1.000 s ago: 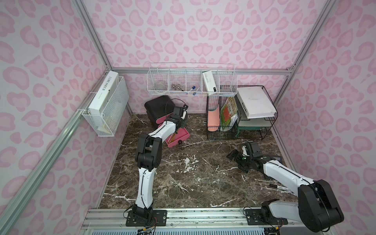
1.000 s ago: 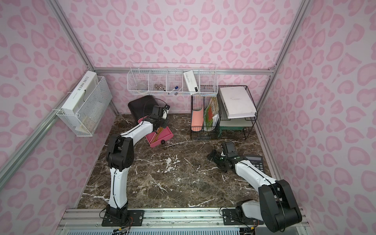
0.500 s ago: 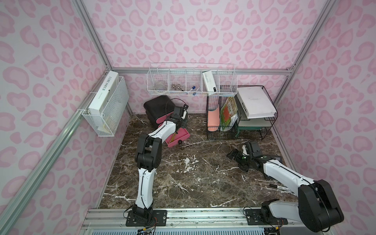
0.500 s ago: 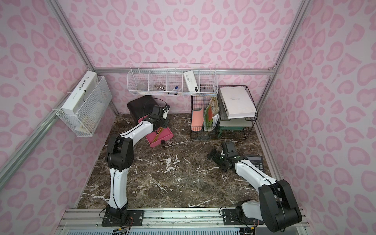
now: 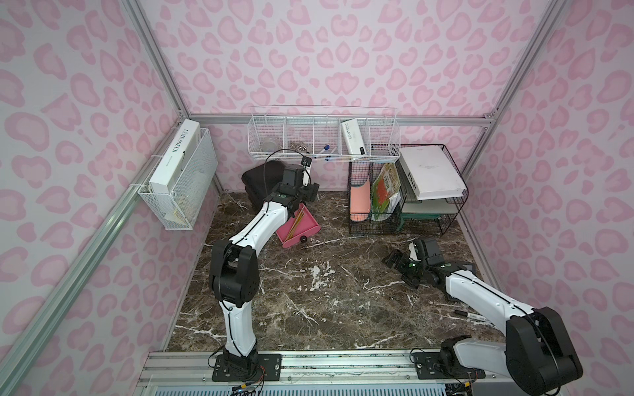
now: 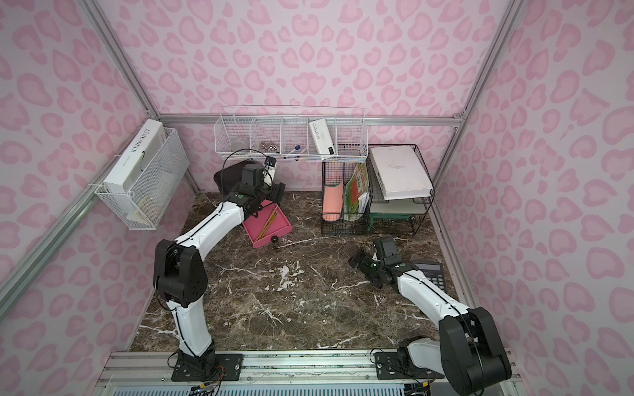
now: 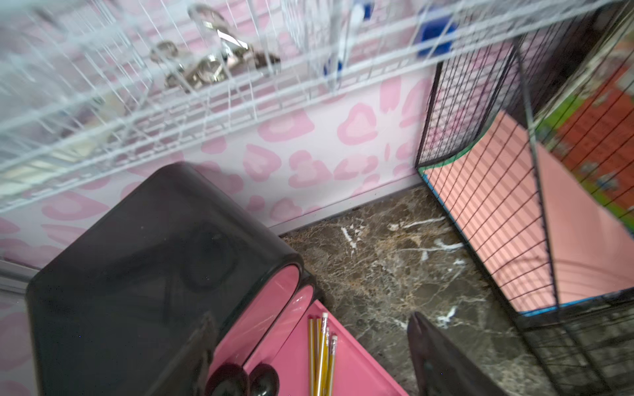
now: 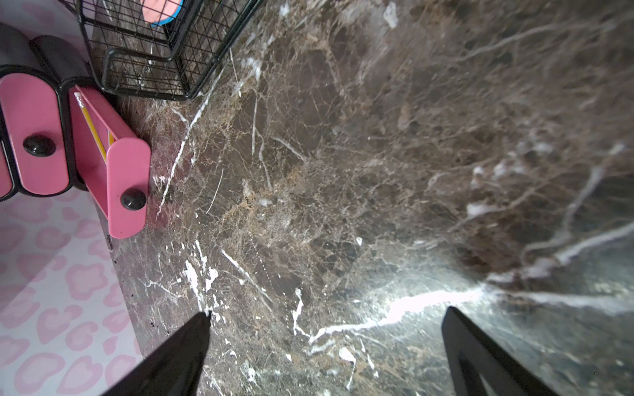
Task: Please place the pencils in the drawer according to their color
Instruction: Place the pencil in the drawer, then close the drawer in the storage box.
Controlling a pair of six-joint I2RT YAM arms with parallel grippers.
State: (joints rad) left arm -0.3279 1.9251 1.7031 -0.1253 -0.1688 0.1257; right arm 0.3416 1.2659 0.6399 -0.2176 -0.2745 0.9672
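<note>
The drawer cabinet (image 5: 262, 176) is black and rounded and stands at the back left. Its lowest pink drawer (image 5: 303, 229) is pulled out onto the table, with several yellow pencils (image 5: 295, 224) lying inside. The left wrist view shows these pencils (image 7: 322, 353) side by side, eraser ends toward the cabinet (image 7: 154, 260). My left gripper (image 5: 308, 193) hovers just above the drawer's inner end, open and empty (image 7: 310, 317). My right gripper (image 5: 398, 262) is low over the bare marble on the right, open with nothing between its fingers (image 8: 327, 312). Its camera sees the drawer front (image 8: 127, 185) from afar.
A black wire-mesh file rack (image 5: 401, 195) with folders and books fills the back right. A white wire basket (image 5: 322, 142) hangs on the back wall just above my left gripper. Another basket (image 5: 185, 181) hangs on the left wall. A calculator (image 6: 432, 274) and a marker (image 5: 475, 317) lie beside my right arm.
My left gripper's jaws have gone from shut to open over the pulled-out drawer. The right arm has not moved.
</note>
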